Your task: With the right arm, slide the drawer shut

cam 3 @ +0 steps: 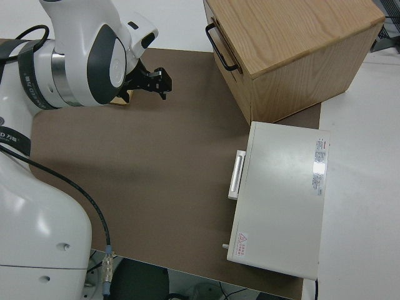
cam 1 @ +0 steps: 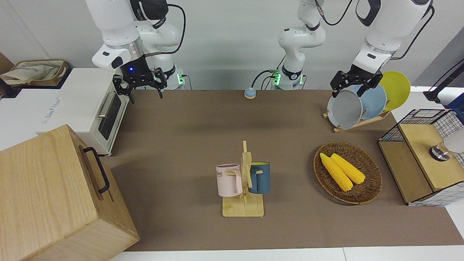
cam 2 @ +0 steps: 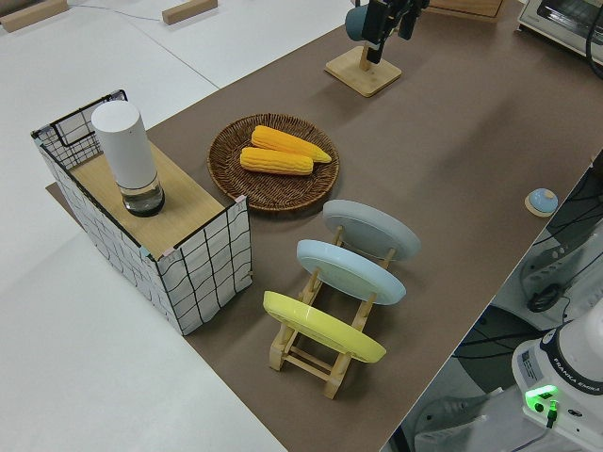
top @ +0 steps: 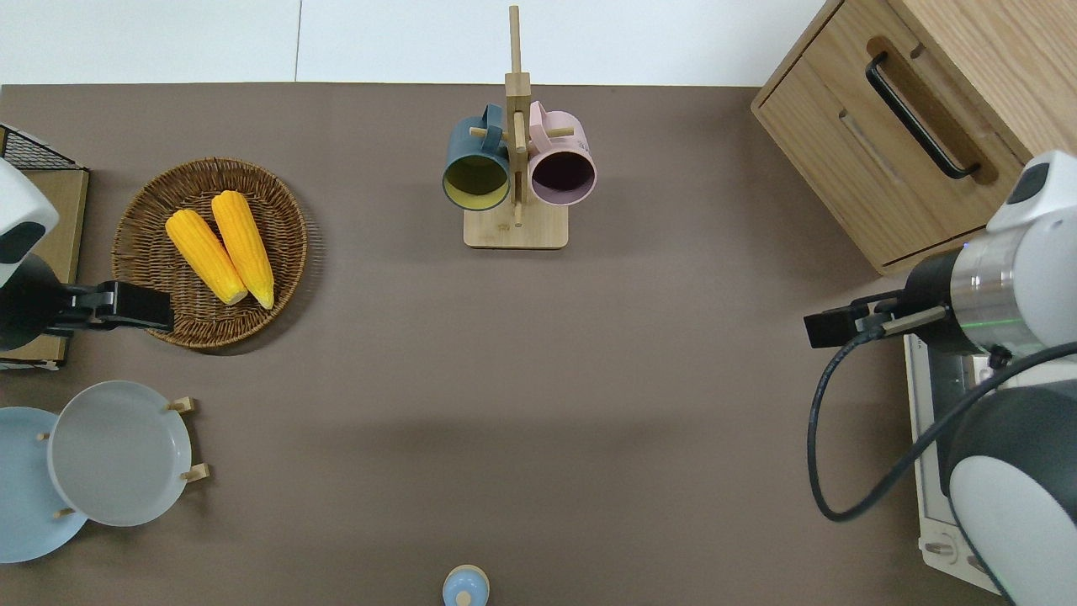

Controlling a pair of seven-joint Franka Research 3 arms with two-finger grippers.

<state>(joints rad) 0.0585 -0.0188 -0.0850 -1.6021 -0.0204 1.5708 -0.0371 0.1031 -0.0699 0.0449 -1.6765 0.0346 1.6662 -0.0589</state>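
Observation:
The drawer point(cam 1: 95, 173) with its black bar handle point(top: 918, 114) is in the light-wood cabinet point(cam 3: 294, 44) at the right arm's end of the table, farther from the robots than the white toaster oven. Its front looks flush with the cabinet face. My right gripper point(cam 1: 142, 88), showing a blue light, hangs open and empty in the air over the brown mat beside the toaster oven, apart from the drawer; it also shows as the right gripper point(top: 830, 326) from overhead and the right gripper point(cam 3: 154, 80) from the side. The left arm is parked, its left gripper point(cam 1: 352, 86) open.
A white toaster oven point(cam 1: 95, 108) stands beside the cabinet, nearer to the robots. A mug rack point(top: 516, 168) holds a blue and a pink mug mid-table. A wicker basket point(top: 143, 252) with two corn cobs, a plate rack point(cam 1: 357, 123) and a wire box point(cam 1: 422, 159) sit toward the left arm's end.

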